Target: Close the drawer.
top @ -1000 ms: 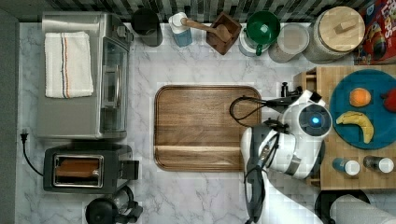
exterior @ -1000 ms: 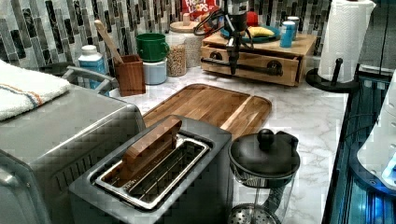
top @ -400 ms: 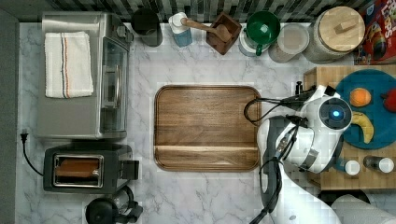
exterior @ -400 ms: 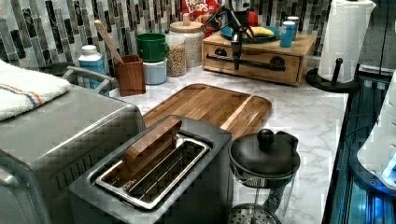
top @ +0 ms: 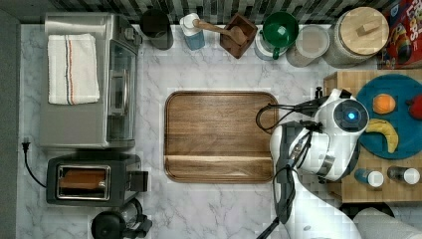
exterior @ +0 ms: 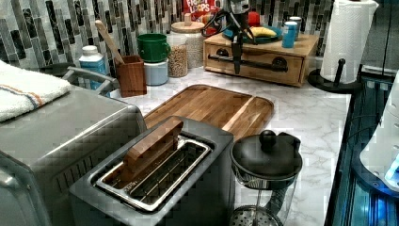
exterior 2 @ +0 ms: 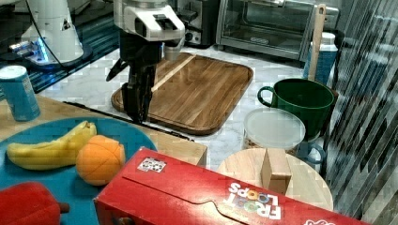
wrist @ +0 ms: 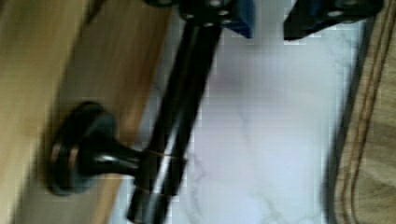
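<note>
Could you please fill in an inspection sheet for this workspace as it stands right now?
Surface: marble counter, no spills seen.
Job's things: drawer looks flush with its wooden box; black bar handle in front.
Clutter: wooden tray, toaster, toaster oven, French press, green mug, jars, cereal box, plate with banana and orange.
Grippers: gripper at the handle, fingers pointing down.
Cables: black cable looped off the arm; toaster cord.
Surroundings: tiled backsplash, paper towel roll.

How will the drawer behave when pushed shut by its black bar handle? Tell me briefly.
The drawer looks like rigid wood, so it should probably slide rather than flex. Its handle is a glossy round bar, so the gripper could slip along it.
</note>
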